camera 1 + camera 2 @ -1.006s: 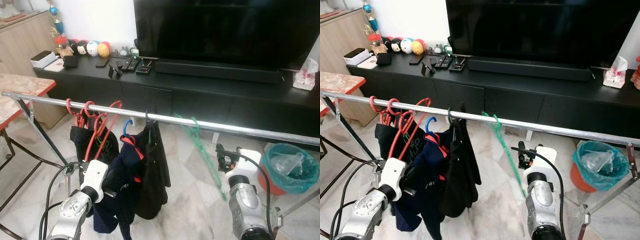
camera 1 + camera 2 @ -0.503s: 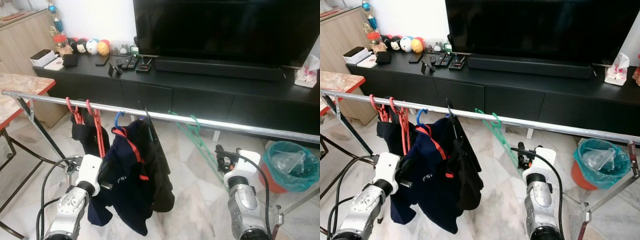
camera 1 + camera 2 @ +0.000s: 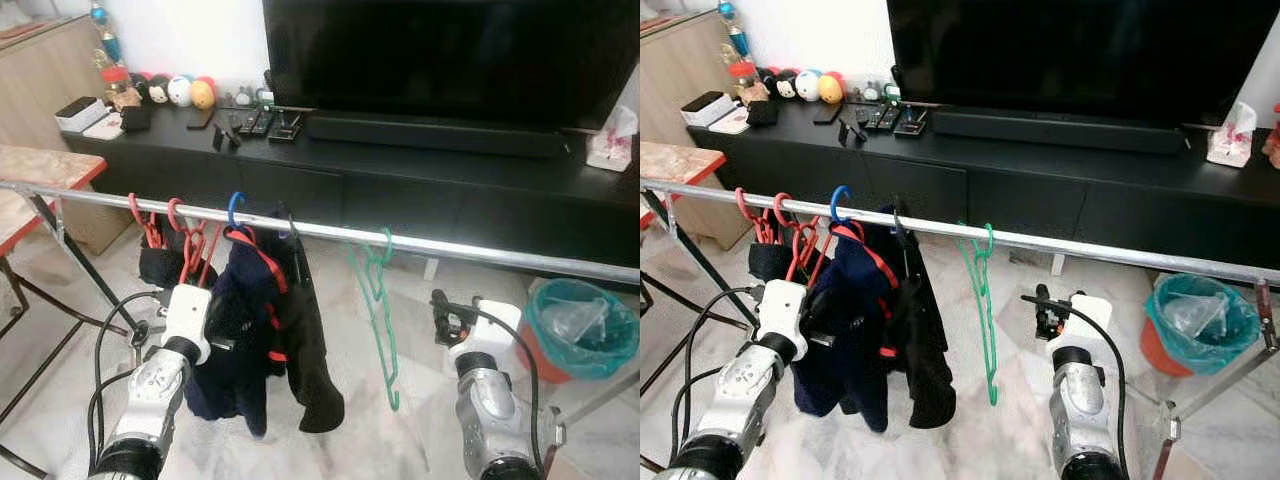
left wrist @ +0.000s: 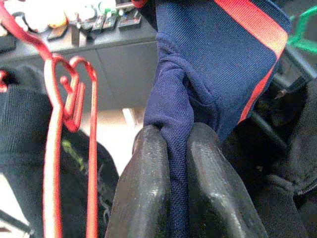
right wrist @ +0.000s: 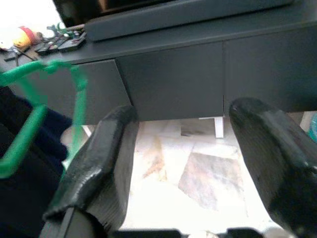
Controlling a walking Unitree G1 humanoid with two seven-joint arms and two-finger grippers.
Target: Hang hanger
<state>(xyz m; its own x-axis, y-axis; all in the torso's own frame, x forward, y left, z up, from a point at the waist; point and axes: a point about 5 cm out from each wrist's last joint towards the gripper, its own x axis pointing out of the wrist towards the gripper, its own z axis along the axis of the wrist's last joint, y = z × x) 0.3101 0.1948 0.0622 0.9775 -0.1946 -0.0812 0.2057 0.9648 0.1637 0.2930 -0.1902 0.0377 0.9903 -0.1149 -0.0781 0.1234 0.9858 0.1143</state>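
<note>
- Marble flooring (image 3: 400, 440) is showing under a steel rail (image 3: 460, 247) fronting a black TV cabinet (image 3: 450, 170).
- Left gripper (image 4: 171, 183) is pinching the navy garment (image 3: 245, 330), whose blue hanger (image 3: 234, 208) is hooking the rail; let go gently.
- Right gripper (image 5: 183, 163) is gaping empty near the green hanger (image 3: 378, 310).

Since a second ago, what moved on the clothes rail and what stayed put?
The green hanger has swung back from its slant and now hangs straight down from the rail. The navy garment, pinched by the left gripper, moved up and its blue hook now sits over the rail. The right gripper stayed open and empty; the red hangers' hooks stayed.
</note>
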